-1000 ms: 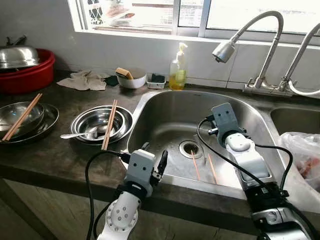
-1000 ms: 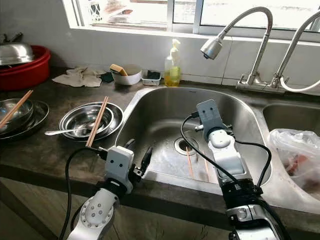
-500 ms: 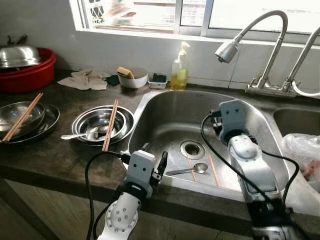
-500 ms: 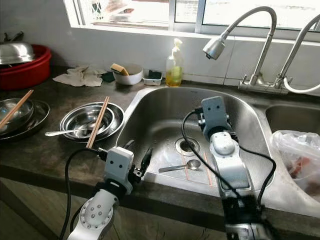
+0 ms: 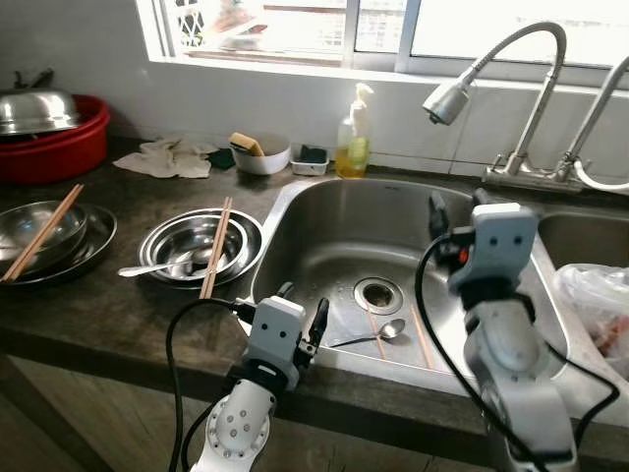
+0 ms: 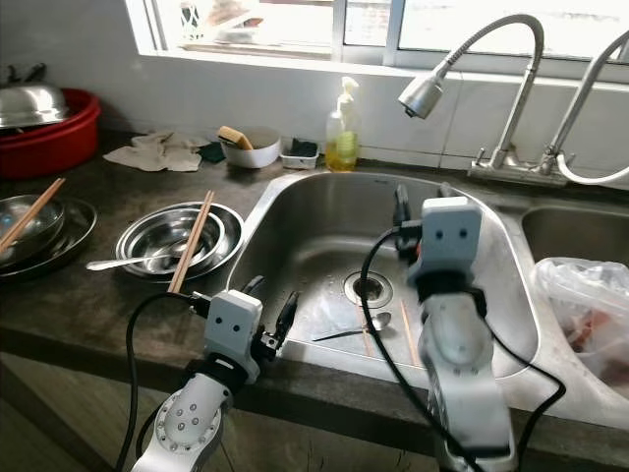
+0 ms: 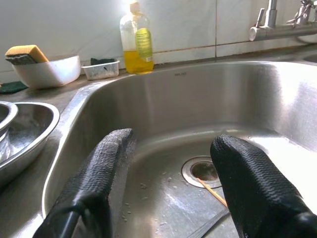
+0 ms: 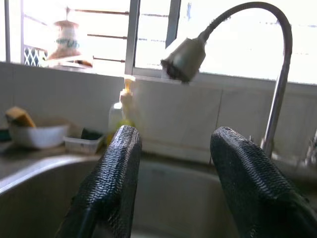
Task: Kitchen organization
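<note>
A metal spoon (image 5: 371, 335) lies on the sink floor beside the drain (image 5: 377, 293), with two loose chopsticks (image 5: 421, 332) near it. My right gripper (image 5: 457, 204) hangs raised above the sink, open and empty, its fingers (image 8: 119, 168) pointing toward the tap head (image 8: 182, 58). My left gripper (image 5: 302, 303) rests at the sink's front rim (image 5: 324, 349), open with nothing between its fingers (image 7: 106, 168). On the counter to the left, steel bowls (image 5: 187, 239) hold a spoon (image 5: 147, 266) and a pair of chopsticks (image 5: 214, 246).
More stacked steel bowls (image 5: 39, 231) with chopsticks sit at the far left, behind them a red basin (image 5: 54, 147) with a lid. A soap bottle (image 5: 351, 138), white sponge bowl (image 5: 261, 152) and cloth (image 5: 167, 157) line the back. A plastic bag (image 5: 595, 305) fills the right basin.
My right gripper has risen from about the height of the sink's rim and tipped up toward the tap. The spoon that came into view by the drain stays there. The left arm has not moved.
</note>
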`<state>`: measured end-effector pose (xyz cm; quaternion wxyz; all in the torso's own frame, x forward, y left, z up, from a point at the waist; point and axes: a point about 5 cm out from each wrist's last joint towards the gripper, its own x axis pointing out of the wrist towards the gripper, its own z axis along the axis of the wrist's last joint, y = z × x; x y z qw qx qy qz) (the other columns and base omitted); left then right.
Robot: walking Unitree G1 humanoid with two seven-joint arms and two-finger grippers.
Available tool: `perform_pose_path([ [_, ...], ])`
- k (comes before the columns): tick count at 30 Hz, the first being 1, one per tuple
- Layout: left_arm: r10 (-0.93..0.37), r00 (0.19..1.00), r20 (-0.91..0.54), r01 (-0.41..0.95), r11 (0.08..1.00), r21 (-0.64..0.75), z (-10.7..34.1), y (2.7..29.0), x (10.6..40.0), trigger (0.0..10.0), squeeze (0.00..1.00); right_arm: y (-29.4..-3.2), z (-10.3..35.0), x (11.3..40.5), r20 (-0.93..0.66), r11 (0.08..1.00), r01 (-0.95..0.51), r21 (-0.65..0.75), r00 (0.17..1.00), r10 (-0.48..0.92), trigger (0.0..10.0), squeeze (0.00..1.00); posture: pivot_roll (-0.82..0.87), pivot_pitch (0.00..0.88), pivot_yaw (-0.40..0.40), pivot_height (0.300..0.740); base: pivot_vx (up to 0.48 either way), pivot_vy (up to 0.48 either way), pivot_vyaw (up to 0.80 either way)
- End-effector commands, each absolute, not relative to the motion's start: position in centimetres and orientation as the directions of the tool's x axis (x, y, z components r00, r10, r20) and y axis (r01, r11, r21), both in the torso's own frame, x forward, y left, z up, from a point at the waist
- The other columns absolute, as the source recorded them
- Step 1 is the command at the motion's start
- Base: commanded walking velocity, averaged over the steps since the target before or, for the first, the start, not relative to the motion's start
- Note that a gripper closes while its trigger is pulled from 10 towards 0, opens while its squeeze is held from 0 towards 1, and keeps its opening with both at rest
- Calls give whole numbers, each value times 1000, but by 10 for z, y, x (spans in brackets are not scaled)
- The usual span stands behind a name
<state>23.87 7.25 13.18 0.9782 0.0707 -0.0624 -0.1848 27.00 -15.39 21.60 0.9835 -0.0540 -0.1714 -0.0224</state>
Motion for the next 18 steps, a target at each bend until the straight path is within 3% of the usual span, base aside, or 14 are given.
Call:
perform_pose_path([
  [1,-380,918,112,360,918,165,136,72,237,10000,0,-153,220,264,373,994,66,-92,927,-27,10000,0,58,0,-40,740,0,0,0],
  [9,-390,911,134,369,916,156,140,71,235,10000,0,-151,204,245,347,996,64,-60,937,-40,10000,0,56,0,-35,740,0,0,0],
  [18,-385,914,129,365,918,153,140,71,233,10000,0,-149,204,243,357,996,72,-57,933,-47,10000,0,59,0,-33,740,-27,0,0],
])
